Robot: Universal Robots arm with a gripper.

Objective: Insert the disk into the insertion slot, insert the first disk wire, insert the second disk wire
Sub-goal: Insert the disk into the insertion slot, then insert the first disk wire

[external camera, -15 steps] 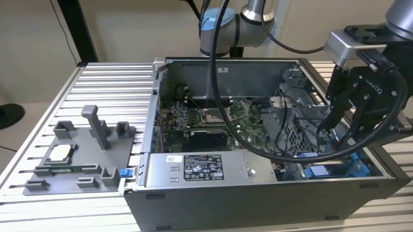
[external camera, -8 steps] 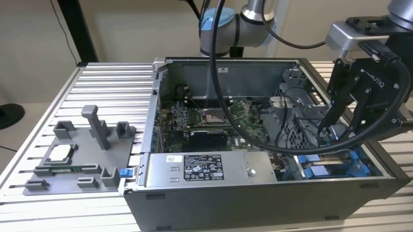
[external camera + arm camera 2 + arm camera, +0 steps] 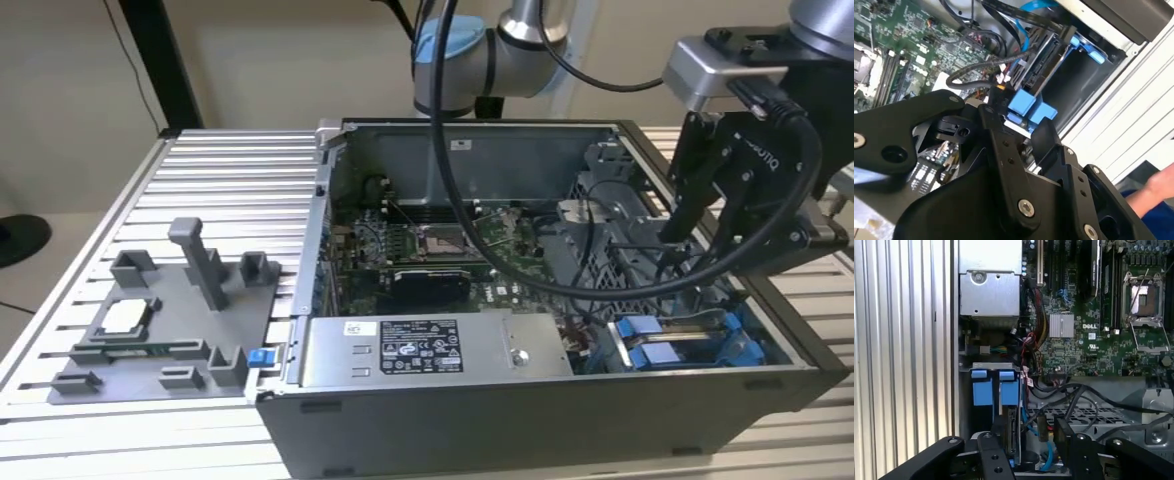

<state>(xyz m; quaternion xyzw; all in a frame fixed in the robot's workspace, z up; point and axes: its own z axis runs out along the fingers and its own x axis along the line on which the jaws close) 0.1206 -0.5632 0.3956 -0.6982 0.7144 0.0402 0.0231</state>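
The gripper (image 3: 697, 240) hangs over the end of an open computer case (image 3: 534, 400) on the exterior view's right, its black body pointing down into the case. Its 2 fingers (image 3: 994, 452) are spread apart in both wrist views, and nothing is pinched between them. The fingertips hover just above the insertion slot (image 3: 667, 345), a grey metal bay with blue plastic rails in the corner of the case.

The disk (image 3: 1013, 430) stands on edge inside that slot. In the first wrist view its thin edge shows in the gap between the fingers, just beside 2 bright blue tabs (image 3: 998, 387). In the second wrist view the disk (image 3: 1040, 67) is a dark slab in its blue frame, with an open part of the slot (image 3: 1079, 90) next to it and the gripper (image 3: 1016, 120) close to the blue tabs.

A blue wire (image 3: 1048, 457) and a bundle of black wires (image 3: 999, 25) run near the end of the disk. Whether any of them is plugged into it cannot be told.

Beside the slot, along the near wall of the case, lies a large grey power-supply box (image 3: 427, 345) with a white label. The green motherboard (image 3: 441, 240) covers the floor of the case behind it.

The case rests on a table (image 3: 227, 170) of ribbed aluminium slats. On the exterior view's left, a grey fixture (image 3: 147, 320) with upright pegs sits on the table, well apart from the gripper.

A person's hand (image 3: 1161, 182) with a blue sleeve (image 3: 1144, 210) shows beyond the case in the second wrist view.
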